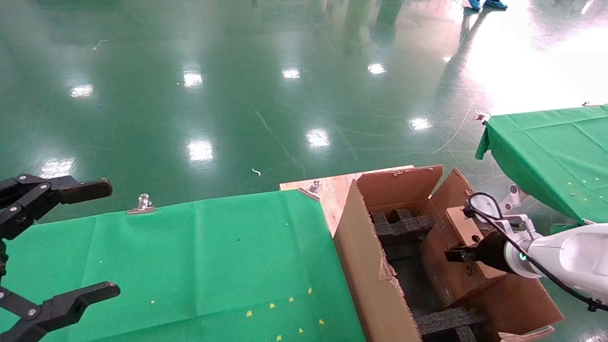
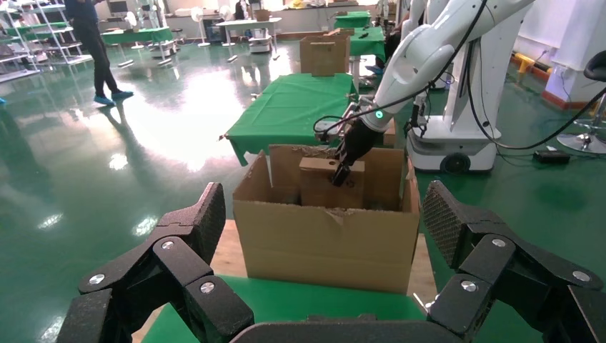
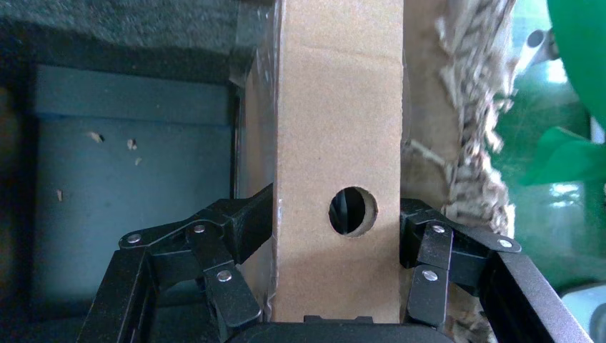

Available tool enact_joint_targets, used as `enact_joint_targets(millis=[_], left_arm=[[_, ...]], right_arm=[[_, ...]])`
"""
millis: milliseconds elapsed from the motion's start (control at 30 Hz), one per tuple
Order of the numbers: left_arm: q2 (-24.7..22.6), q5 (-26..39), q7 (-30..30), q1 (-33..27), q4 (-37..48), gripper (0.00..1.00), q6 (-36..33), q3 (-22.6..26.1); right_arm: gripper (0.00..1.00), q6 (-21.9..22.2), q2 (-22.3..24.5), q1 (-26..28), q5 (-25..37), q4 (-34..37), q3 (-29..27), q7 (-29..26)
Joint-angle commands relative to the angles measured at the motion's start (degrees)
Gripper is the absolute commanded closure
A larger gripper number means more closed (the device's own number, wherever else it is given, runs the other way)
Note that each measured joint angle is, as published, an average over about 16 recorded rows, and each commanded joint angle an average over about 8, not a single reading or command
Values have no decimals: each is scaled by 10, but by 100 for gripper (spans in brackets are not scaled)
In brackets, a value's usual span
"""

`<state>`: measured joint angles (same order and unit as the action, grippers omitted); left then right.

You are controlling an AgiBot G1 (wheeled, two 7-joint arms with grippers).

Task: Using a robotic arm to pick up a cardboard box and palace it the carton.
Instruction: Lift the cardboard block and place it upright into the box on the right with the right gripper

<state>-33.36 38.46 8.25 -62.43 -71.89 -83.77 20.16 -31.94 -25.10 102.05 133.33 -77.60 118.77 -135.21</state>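
The small cardboard box (image 1: 463, 223) with a round hole stands on edge inside the carton (image 1: 361, 256), near its right wall. The white robotic arm's right gripper (image 1: 457, 256) is shut on it, one finger pressed to each broad side. In the left wrist view the cardboard box (image 2: 319, 184) pokes above the carton's rim (image 2: 325, 243), with the right gripper (image 2: 341, 171) on it. Black foam blocks (image 1: 401, 228) lie in the carton. The black left gripper (image 1: 99, 240) hangs open over the left of the green table, holding nothing.
The carton sits on a wooden board (image 1: 332, 190) next to the green-cloth table (image 1: 190, 256), whose cloth is held by metal clips (image 1: 142, 204). A second green table (image 1: 551, 147) stands at the right. Glossy green floor lies beyond.
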Motion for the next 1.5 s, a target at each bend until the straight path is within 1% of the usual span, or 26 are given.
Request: enact_joint_targets(millis=[33,633,867,1067,1100,1333,1367,1500], left_arm=[[0,0,0,0,0,0,0,0],[0,0,0,0,0,0,0,0],[0,0,0,0,0,0,0,0],[0,0,0,0,0,0,0,0],[0,0,0,0,0,0,0,0],[0,0,0,0,0,0,0,0],[0,0,0,0,0,0,0,0],[0,0,0,0,0,0,0,0]], right_arm=[[100,2,-2,-8,8,-1,-1,-13],[100,28,-5,-39,-16,3,13,-9],[100,31,-18,-49,-22,9,16,-12],[100,32,-33,-59,-11,20,14,-21],[95,32,-35,-60,-8,22,13,-22],[8,33,-43,-66,2,31,12,-27],[0,33,-43,-67,2,32,12,-28],[0,33,-43,-66,2,31,12,-27]])
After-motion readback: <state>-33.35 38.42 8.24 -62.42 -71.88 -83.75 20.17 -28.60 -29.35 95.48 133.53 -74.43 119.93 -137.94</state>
